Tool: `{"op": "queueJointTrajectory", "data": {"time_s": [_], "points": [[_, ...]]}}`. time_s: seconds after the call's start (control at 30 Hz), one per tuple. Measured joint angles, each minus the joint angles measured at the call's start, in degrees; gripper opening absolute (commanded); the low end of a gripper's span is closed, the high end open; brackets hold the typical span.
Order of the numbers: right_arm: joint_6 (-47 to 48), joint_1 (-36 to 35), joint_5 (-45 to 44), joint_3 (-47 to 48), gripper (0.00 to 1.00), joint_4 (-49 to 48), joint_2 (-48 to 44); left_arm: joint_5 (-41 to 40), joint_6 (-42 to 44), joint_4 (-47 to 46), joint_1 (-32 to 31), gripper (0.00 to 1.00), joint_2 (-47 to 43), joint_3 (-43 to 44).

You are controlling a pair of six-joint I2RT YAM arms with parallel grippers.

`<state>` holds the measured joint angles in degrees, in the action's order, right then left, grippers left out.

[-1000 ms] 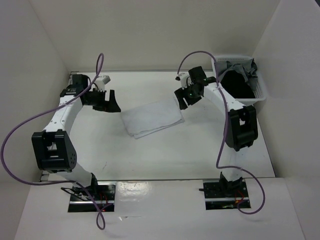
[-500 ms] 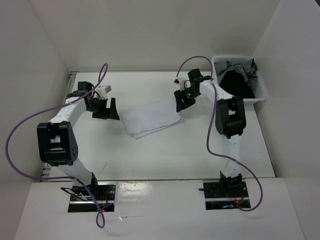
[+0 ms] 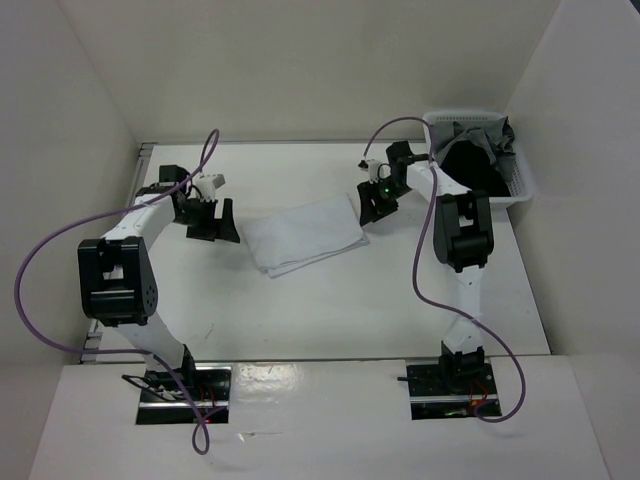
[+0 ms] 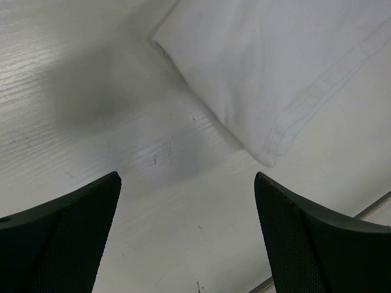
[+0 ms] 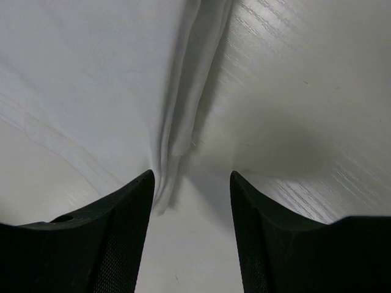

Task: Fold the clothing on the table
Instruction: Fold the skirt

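White basket (image 3: 526, 183), black garment (image 3: 478, 172), right of clothing (image 3: 303, 235)

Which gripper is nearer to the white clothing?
Right. The right gripper is at the edge of the clothing; the left gripper stands off its other side, with bare table between.

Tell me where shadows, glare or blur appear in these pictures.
Left wrist view: a soft grey shadow lies on the flat white tabletop beside the folded white fabric garment; the black fingers of the left pincer look sharp. Right wrist view: shadow right of the garment's edge, faint glare above. Top external view: even light.
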<state>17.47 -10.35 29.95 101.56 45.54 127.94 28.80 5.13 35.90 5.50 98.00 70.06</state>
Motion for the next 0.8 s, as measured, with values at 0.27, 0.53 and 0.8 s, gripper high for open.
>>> {"op": "queueJointTrajectory", "data": {"time_s": [0.27, 0.53, 0.8], "points": [[0.0, 0.0, 2.0, 0.0, 0.58, 0.0, 1.3, 0.0, 0.7, 0.0, 0.0, 0.94, 0.5, 0.0], [0.0, 0.0, 4.0, 1.6, 0.54, 0.2, 2.7, 0.9, 0.9, 0.1, 0.0, 0.91, 0.6, -0.1], [0.0, -0.8, 5.2, 4.1, 0.51, 0.5, 4.5, 1.2, 1.0, 0.1, 0.0, 0.91, 1.0, -0.1]]}}
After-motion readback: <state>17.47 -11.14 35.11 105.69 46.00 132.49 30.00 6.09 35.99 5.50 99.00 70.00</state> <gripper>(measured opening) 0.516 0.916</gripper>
